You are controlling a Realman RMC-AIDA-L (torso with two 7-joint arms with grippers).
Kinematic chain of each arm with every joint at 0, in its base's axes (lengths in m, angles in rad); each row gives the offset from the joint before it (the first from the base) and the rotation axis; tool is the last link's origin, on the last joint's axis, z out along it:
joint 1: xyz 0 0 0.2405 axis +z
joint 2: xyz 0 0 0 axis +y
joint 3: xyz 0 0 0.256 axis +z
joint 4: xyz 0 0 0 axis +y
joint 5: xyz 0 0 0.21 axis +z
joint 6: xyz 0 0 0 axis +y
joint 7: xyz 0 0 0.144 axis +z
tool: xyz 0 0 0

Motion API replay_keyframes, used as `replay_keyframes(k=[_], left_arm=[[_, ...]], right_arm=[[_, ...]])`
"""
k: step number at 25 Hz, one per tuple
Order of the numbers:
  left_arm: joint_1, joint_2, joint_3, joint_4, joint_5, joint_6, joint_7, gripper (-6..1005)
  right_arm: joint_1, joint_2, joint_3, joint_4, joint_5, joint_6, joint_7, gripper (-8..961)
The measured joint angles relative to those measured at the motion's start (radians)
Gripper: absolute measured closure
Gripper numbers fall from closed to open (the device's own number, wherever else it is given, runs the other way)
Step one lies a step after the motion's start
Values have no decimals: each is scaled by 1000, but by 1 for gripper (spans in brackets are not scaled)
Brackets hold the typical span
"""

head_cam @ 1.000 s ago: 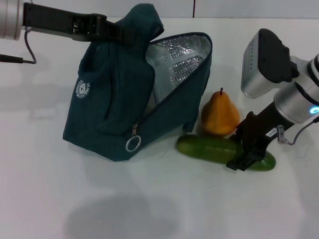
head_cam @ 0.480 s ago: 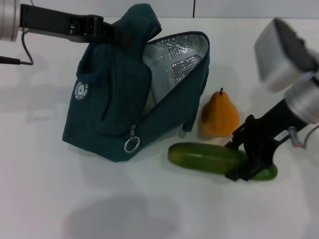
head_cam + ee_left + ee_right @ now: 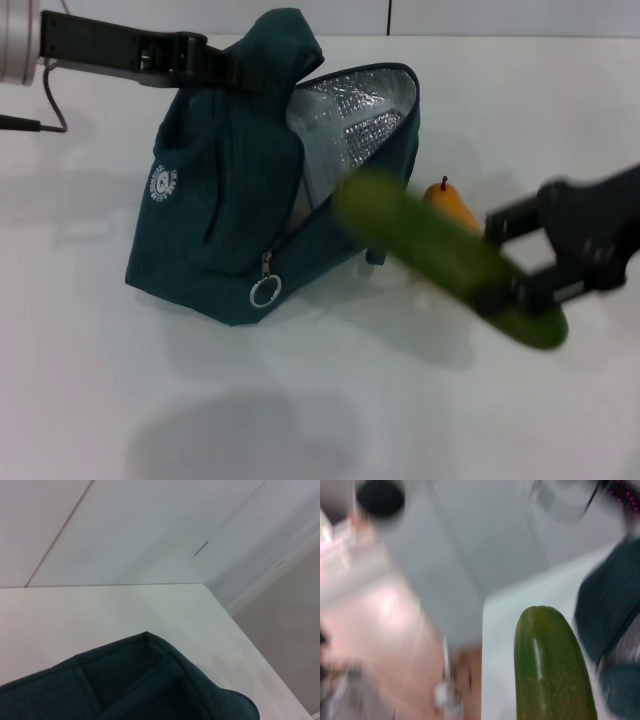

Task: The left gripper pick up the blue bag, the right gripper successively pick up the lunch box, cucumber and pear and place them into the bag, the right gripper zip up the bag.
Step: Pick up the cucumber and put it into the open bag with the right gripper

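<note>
green cucumber (image 3: 440, 255) blurred, clamped in right gripper (image 3: 525, 290), hiding most of pear (image 3: 452, 205); left gripper (image 3: 205, 62) pinching blue bag (image 3: 230, 200).

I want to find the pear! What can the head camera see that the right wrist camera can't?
Only the head view shows the pear, partly hidden behind the cucumber, plus the left end effector holding up the blue bag and the right end effector gripping the cucumber. Only the right wrist view shows the blurry room beyond the table. Both show the cucumber and the bag.
</note>
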Motion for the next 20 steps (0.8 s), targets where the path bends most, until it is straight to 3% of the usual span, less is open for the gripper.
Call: replay_keyframes(k=[4,7,10,14,20], left_arm=[[0,-1,-5,-4,-3,0,-4,959],[0,-2,-4,-8,-23,1,-13,960],[-1,-5,-2,-11,-38,2,-22,960],[-1,-14,-1,-26,-61,2,-28,960],[-4,-19,-2,-83,-106,0,-27,959]], right_arm=[[-2,-27,119,173,101,15,-51,318],[-8,-29,180,252,147,28,-94,318],[-28,-17,215,281,205,47,-127,319],[-51,14,218,300,271,103,-176,319],[-48,21,210,402,349,166,-287,319]])
